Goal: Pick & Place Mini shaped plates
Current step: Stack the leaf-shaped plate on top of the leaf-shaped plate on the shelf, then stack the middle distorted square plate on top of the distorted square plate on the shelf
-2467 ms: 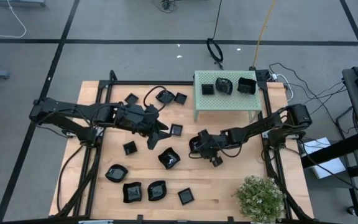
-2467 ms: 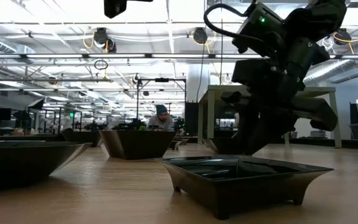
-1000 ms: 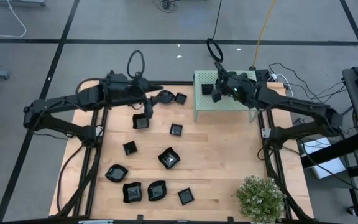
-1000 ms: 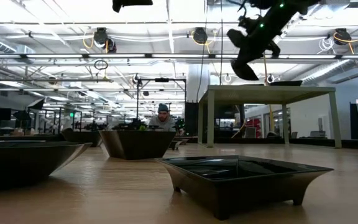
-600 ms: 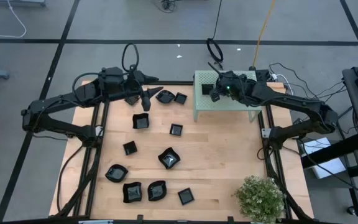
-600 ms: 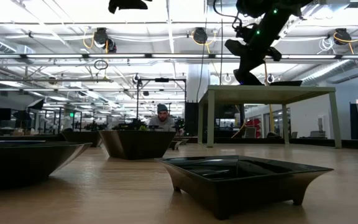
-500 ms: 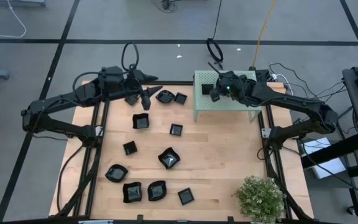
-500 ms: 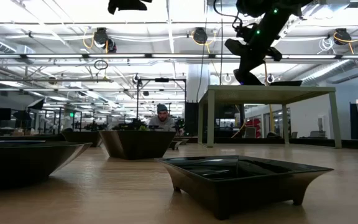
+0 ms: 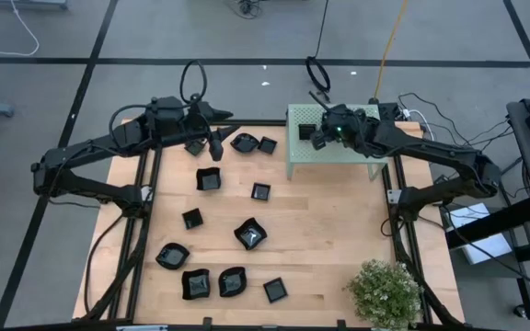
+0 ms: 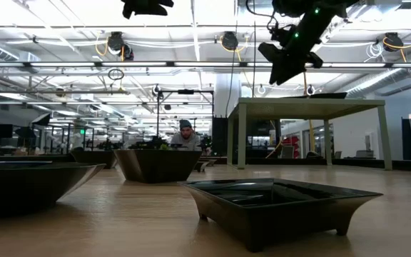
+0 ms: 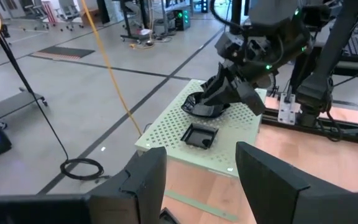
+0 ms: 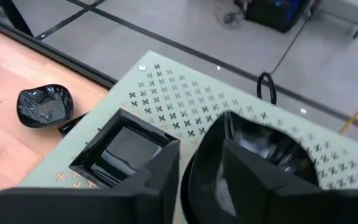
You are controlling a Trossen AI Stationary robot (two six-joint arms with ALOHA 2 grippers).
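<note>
**Right arm parked over the green box, plates sitting on top**

The right gripper is hanging just above the pale green perforated box, and its fingers are standing a bit apart with nothing between them. Right under them a rounded plate is sitting on the box top, beside a square plate. The high view is also showing another square one at the box's far end.

The left gripper is hovering over the tabletop near its back edge, fingers half open and empty. The rest of the mini shaped plates are lying scattered across the wood.
</note>
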